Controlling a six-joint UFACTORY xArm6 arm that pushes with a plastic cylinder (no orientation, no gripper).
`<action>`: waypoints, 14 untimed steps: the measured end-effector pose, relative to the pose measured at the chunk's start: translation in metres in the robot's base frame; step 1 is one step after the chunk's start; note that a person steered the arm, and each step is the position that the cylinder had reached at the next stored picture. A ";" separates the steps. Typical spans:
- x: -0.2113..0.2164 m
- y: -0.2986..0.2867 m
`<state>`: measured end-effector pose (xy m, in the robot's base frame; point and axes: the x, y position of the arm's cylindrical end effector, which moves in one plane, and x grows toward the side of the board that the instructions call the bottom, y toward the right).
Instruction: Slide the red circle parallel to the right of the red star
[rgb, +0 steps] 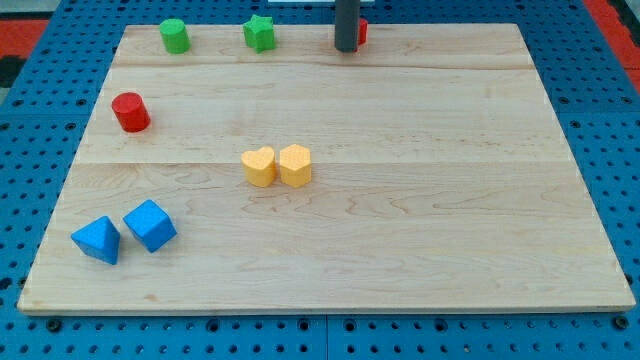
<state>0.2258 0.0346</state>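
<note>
The red circle (130, 111) sits near the board's left edge, in the upper half. The red star (362, 32) is at the view's top, right of centre, mostly hidden behind my rod, so only a red sliver shows. My tip (346, 48) rests on the board at the top edge, touching or just left of the red star. The tip is far to the right of the red circle.
A green circle (175, 36) and a green star (260, 33) stand along the top edge. A yellow heart (259, 167) and a yellow hexagon (295, 164) stand side by side at mid-board. Two blue blocks (97, 240) (150, 225) lie at the bottom left. The wooden board (450, 200) lies on blue pegboard.
</note>
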 end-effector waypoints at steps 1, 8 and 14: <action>0.009 0.004; 0.141 -0.314; 0.147 -0.205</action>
<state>0.3724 -0.1705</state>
